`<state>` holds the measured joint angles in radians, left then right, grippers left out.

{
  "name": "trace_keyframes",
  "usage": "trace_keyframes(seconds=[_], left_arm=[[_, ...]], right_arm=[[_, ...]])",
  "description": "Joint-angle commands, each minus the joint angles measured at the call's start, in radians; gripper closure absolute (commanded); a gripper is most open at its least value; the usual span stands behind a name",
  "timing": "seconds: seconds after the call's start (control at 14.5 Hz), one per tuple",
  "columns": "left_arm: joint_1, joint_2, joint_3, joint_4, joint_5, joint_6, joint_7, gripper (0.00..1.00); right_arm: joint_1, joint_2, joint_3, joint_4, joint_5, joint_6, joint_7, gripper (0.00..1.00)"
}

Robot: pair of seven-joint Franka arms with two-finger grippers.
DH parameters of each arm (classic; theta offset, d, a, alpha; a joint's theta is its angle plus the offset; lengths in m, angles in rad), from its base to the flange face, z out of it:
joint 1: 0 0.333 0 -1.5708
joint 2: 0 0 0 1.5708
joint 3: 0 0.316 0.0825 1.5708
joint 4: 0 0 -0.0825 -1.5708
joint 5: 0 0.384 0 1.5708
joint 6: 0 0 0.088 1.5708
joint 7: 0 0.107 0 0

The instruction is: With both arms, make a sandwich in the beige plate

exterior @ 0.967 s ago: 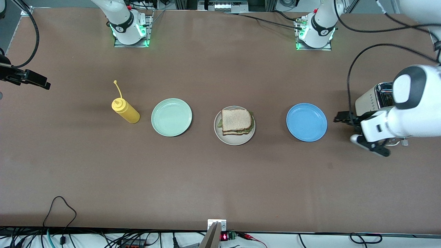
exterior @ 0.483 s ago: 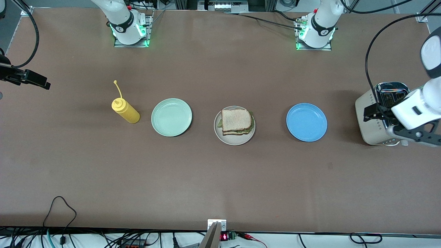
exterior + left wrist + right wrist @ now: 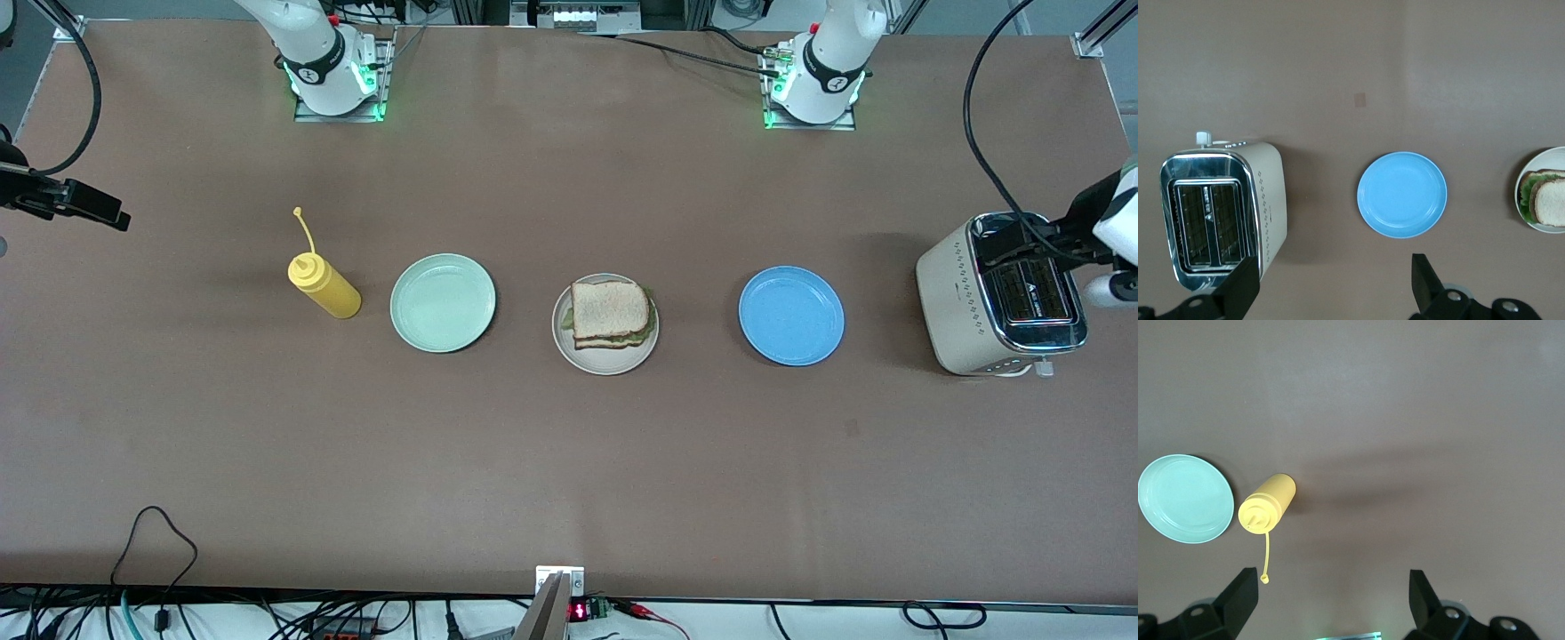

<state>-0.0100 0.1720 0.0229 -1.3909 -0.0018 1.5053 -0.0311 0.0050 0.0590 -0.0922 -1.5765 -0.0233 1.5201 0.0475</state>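
Note:
The sandwich (image 3: 612, 311), two slices of bread with green lettuce between them, lies on the beige plate (image 3: 605, 364) at the table's middle. The left wrist view catches the sandwich (image 3: 1551, 200) and the plate (image 3: 1538, 227) at its edge. My left gripper (image 3: 1031, 242) hangs over the toaster at the left arm's end of the table; its fingers stand open with nothing between them (image 3: 1333, 280). My right gripper (image 3: 98, 206) waits over the table's edge at the right arm's end, also open and empty (image 3: 1331, 590).
A blue plate (image 3: 791, 316) sits between the beige plate and a cream toaster (image 3: 965, 307). Toward the right arm's end stand a mint green plate (image 3: 443, 302) and a yellow squeeze bottle (image 3: 324, 284). Cables trail along the table's near edge.
The left arm has swung away from the blue plate toward its own end of the table, uncovering the toaster. The right arm and the sandwich have not moved.

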Motion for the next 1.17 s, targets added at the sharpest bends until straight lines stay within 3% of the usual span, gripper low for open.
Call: trace_keyframes(seconds=[0.0,0.28,1.11], left_arm=[[0.028,-0.055,-0.032,-0.086,0.005,0.007,-0.003,0.00],[0.028,-0.179,-0.034,-0.253,0.003,0.079,-0.003,0.00],[0.028,-0.212,-0.034,-0.270,0.016,0.053,-0.001,0.00]], right_arm=[[-0.002,0.002,0.000,0.015,0.014,-0.015,0.003,0.00],[0.000,0.001,0.000,0.012,0.013,-0.023,-0.002,0.00],[0.004,0.001,0.000,0.012,0.013,-0.017,0.014,0.00]])
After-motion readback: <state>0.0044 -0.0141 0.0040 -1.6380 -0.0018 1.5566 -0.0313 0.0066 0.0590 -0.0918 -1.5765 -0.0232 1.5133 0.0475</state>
